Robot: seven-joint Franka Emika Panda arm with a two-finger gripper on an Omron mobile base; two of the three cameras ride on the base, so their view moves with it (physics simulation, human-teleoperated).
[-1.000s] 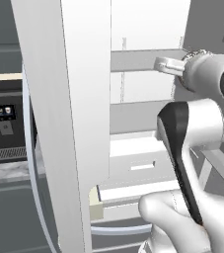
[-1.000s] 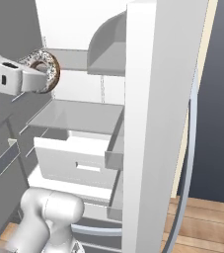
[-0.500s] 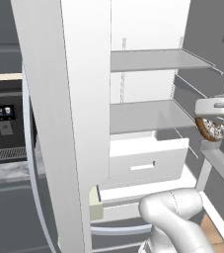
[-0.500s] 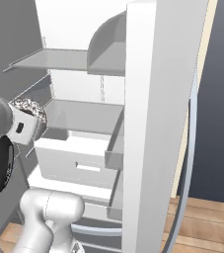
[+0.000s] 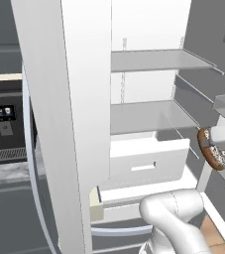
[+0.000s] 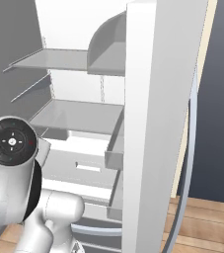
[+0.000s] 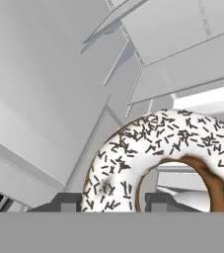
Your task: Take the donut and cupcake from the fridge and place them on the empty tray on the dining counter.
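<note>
My gripper [image 5: 214,140] is shut on the donut [image 5: 214,155], a brown ring with white icing and dark sprinkles. It hangs edge-on at the right edge of the left base view, in front of the open fridge [image 5: 148,116] at the level of its white drawer. In the hand view the donut [image 7: 133,148] stands close up between the two dark fingertips [image 7: 66,202], gripped at its rim by my gripper [image 7: 112,203]. The fridge [image 6: 79,116] shelves that show are bare. The cupcake, tray and dining counter are out of view.
A white drawer [image 5: 148,161] stands pulled out below the middle shelf. The open fridge door [image 5: 64,124] rises close on the left, the other door with its bins [image 6: 153,123] on the right. A black coffee machine [image 5: 5,121] sits on the counter far left.
The gripper has carried the donut down from upper-shelf height and out toward the right side of the fridge opening. The arm has swung back, its large joint now close in the right base view.
</note>
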